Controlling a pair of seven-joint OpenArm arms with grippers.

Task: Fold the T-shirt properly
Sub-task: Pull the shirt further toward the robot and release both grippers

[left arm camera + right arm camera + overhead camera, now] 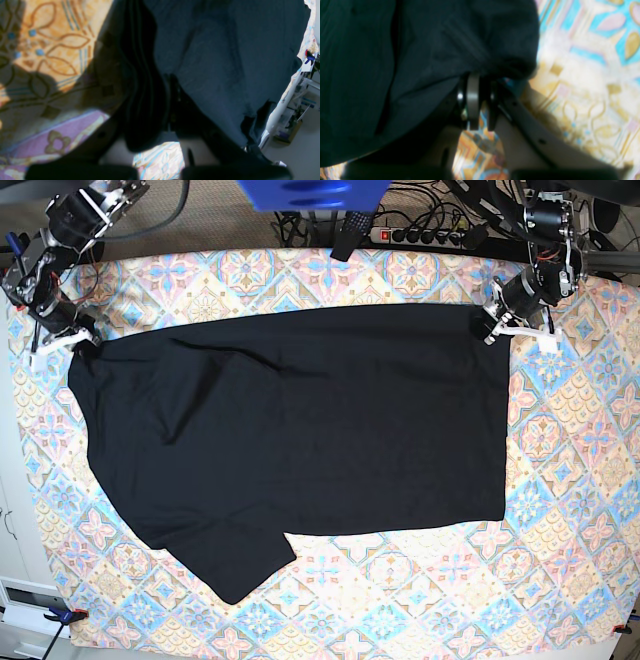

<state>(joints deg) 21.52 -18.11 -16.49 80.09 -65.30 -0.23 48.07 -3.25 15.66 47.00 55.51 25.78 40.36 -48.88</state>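
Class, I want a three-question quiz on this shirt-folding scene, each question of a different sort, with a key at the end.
1. True or false: the T-shirt lies spread out on the patterned cloth.
2. Which corner does the left pincer hold? A) a far corner B) a near corner C) none
3. Fill in: the right pincer is at the shirt's far ____ corner in the base view.

Key: 1 true; 2 A; 3 left.

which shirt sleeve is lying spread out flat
The sleeve at the T-shirt's bottom edge in the base view; the other sleeve is bunched near the right gripper.
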